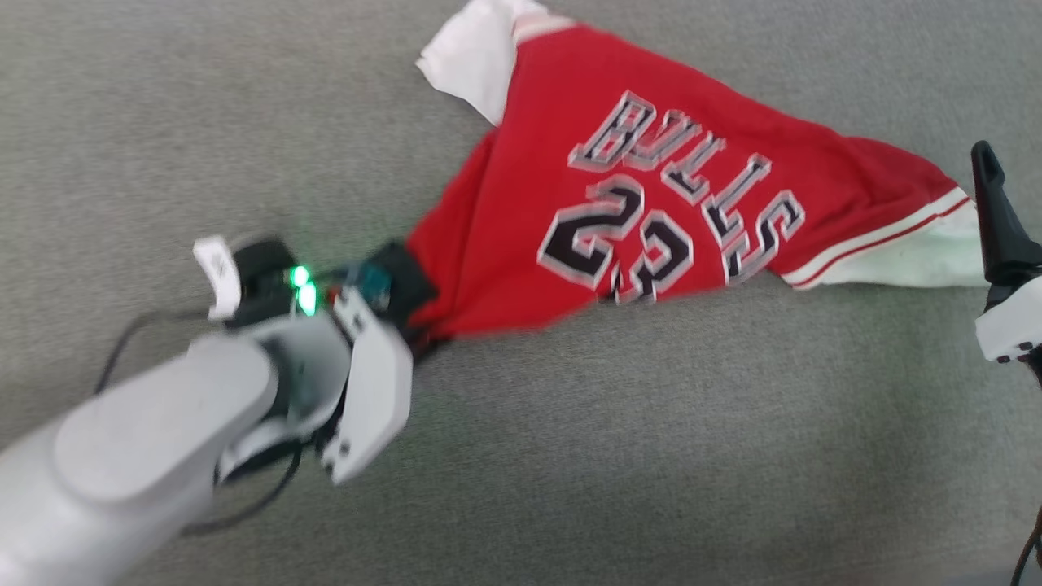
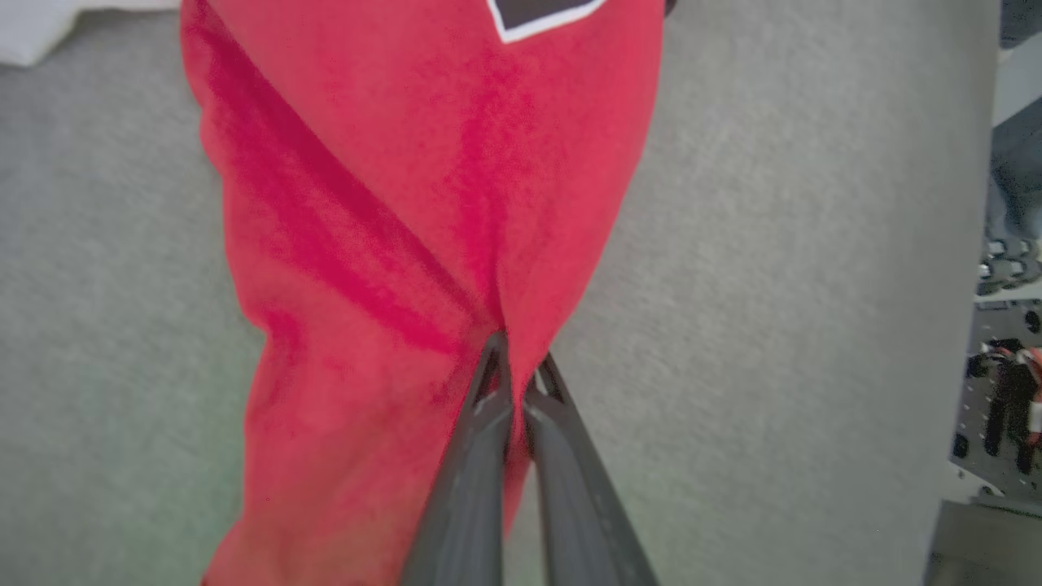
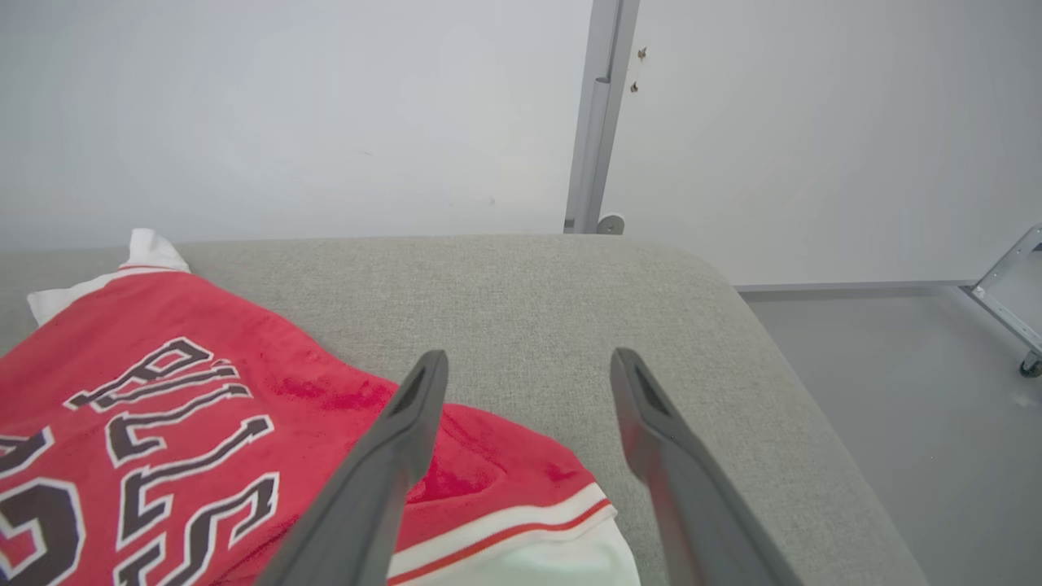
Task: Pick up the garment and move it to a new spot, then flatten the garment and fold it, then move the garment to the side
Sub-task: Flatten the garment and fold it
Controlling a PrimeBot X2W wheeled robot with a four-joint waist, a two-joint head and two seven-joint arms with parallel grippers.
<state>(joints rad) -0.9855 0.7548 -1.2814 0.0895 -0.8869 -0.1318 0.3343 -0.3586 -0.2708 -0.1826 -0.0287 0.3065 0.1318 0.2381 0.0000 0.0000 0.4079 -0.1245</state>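
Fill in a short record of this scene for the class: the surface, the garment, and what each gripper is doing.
surface: grey fabric covering
garment: red jersey, lettering and "23" facing up, lying rumpled on the surface
striped trim: white and red, at the end nearest the right gripper
left gripper: shut on a red corner of the garment
right gripper: open, holding nothing, near the striped trim

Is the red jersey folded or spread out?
Spread, not folded: the garment lies open with lettering showing, one end bunched in the shut left end effector.
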